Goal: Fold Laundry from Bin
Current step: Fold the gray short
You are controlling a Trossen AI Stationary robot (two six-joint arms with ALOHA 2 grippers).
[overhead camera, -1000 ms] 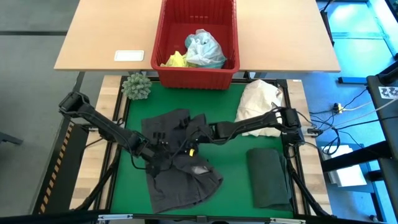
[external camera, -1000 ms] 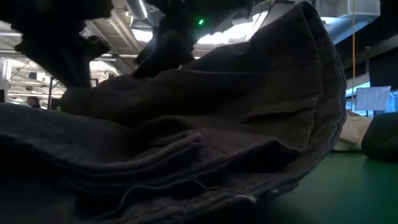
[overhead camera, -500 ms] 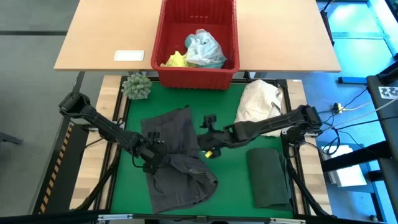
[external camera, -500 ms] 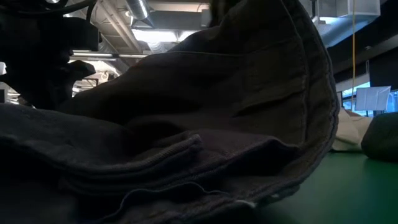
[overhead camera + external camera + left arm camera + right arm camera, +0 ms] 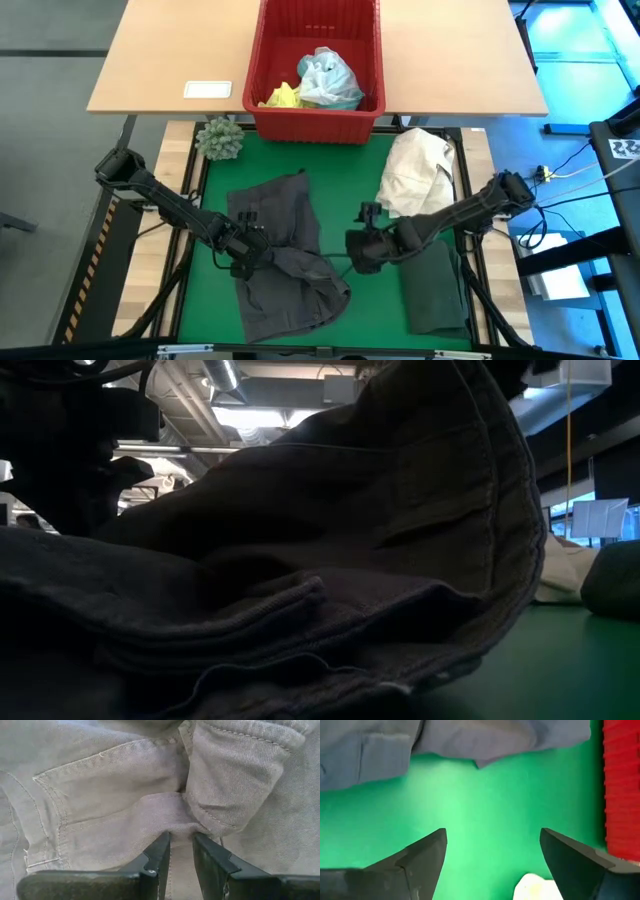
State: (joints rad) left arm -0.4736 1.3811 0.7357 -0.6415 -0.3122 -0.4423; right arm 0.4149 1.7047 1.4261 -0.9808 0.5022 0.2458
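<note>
High view, grey garment: the grey garment (image 5: 285, 260) lies rumpled on the left half of the green mat (image 5: 370, 300), part folded over itself.
High view, left gripper: the left gripper (image 5: 262, 250) sits on the garment's middle, fingers pinched on a fold of it.
High view, right gripper: the right gripper (image 5: 356, 250) hovers over bare mat just right of the garment, fingers spread wide, holding nothing.
High view, bin: the red bin (image 5: 318, 70) stands on the wooden table (image 5: 160, 60) beyond the mat; turquoise-blue cloth (image 5: 330, 80) and yellow cloth (image 5: 283, 97) lie inside.
High view, other items: dark green folded garment (image 5: 432, 285) at mat's right; cream bundle (image 5: 418, 168) above it; spiky green ball (image 5: 220, 138) at mat's far left corner.
Low view: grey cloth fills the left and middle, ceiling above, green mat at right; a gripper shows as a dark shape at upper left.
Left wrist view: both fingers (image 5: 159, 851) nearly together, clamped on a raised ridge of grey cloth beside a seam.
Right wrist view: fingers (image 5: 427, 851) well apart above green mat; grey garment edge ahead, bin wall at the right edge.
</note>
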